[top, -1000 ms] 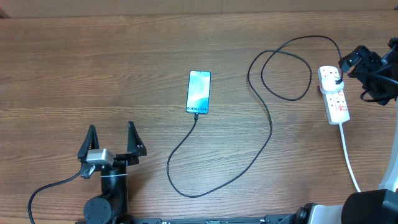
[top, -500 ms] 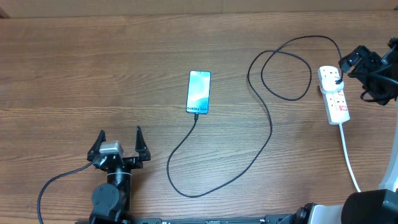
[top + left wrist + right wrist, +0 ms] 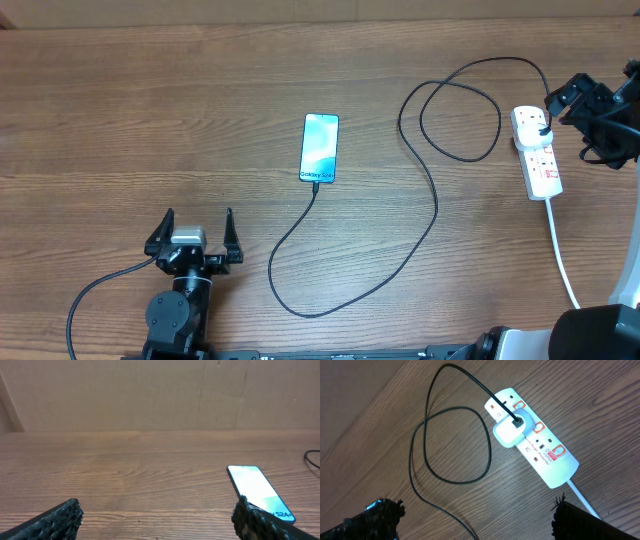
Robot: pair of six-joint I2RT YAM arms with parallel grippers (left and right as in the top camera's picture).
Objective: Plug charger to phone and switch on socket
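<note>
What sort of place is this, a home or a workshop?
Probably a robot test bench, not a home: a wooden table, a plain board backdrop, and the left arm and right arm near a phone and socket.

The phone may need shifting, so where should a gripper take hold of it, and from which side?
Pinch the phone across its two long edges near the middle, coming straight down: it lies flat, screen up, and the charger cable meets its near short edge.
</note>
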